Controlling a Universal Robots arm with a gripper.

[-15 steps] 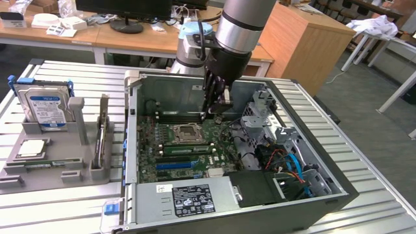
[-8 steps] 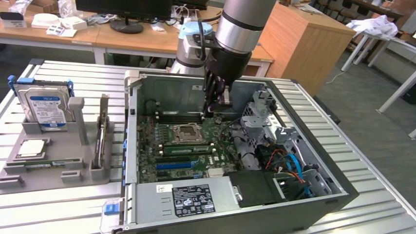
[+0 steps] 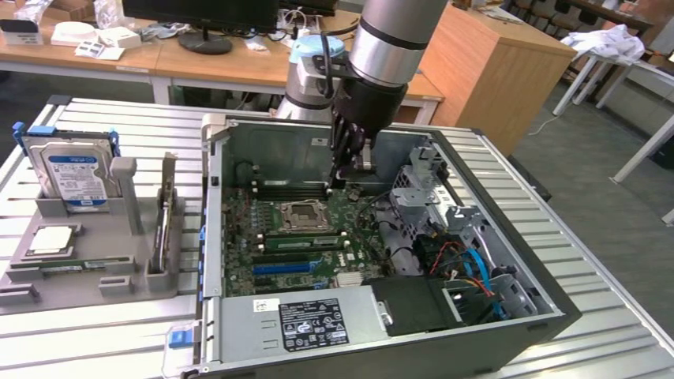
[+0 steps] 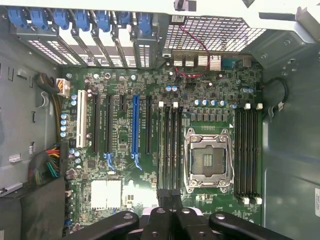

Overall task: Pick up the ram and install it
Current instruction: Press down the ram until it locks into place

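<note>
In the exterior view a thin green ram [image 3: 301, 242] stands on edge in the memory slot bank between the CPU socket [image 3: 303, 213] and the blue expansion slot [image 3: 282, 268]. My gripper [image 3: 342, 180] hangs inside the open computer case [image 3: 526, 316], over the motherboard. In the wrist view my gripper [image 4: 168, 192] is shut, its black fingertips [image 4: 161, 194] pressed together over one end of the slot bank [image 4: 170, 145] beside the CPU socket [image 4: 207, 157]. I see nothing between the fingers. They do not touch the ram.
A grey fixture tray [image 3: 126, 272] in the exterior view's left holds an upright hard drive [image 3: 74, 178], a square chip [image 3: 53, 241] and another green stick [image 3: 63, 268]. A power supply [image 3: 305, 324], cables [image 3: 469, 264] and a drive cage [image 3: 421, 185] crowd the case.
</note>
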